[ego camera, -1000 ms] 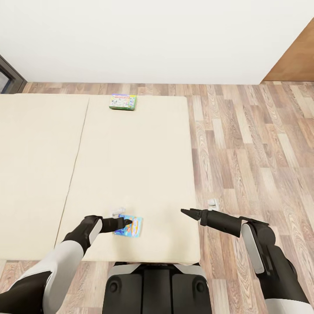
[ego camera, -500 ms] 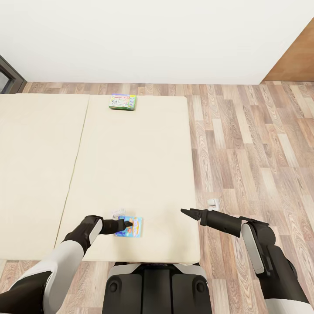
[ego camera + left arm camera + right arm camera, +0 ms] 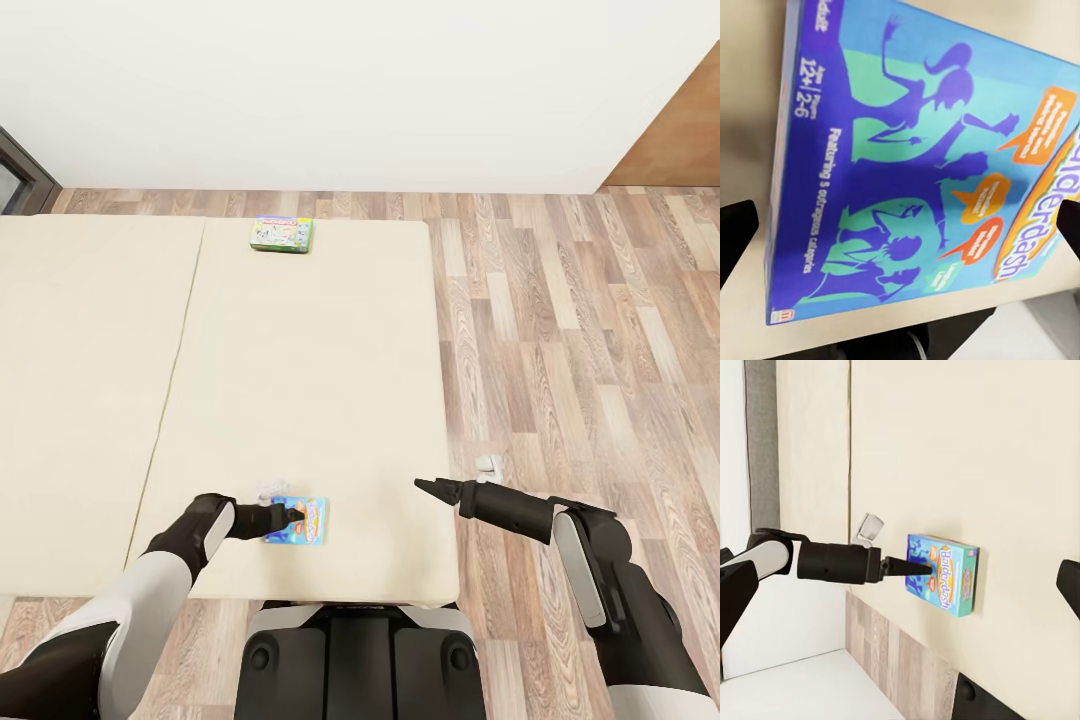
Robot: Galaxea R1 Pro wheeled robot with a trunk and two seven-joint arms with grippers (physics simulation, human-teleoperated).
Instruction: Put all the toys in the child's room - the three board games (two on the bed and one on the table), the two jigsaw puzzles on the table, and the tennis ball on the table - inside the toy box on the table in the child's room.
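A blue board game with purple figures lies flat on the beige bed, near its front edge. My left gripper is open right over the game. In the left wrist view its fingers stand at either side of the box. The right wrist view shows the box from the side, with the left gripper reaching over it. A green-edged board game lies at the bed's far edge. My right gripper is open and empty, and hovers by the bed's right front corner.
Wood plank floor runs along the right of the bed and in a strip between it and the white wall. A dark window frame is at far left. A brown wooden panel is at far right. A seam splits the mattress.
My left gripper has sunk slightly onto the blue board game. The right arm, the camera and the green-edged game have stayed put.
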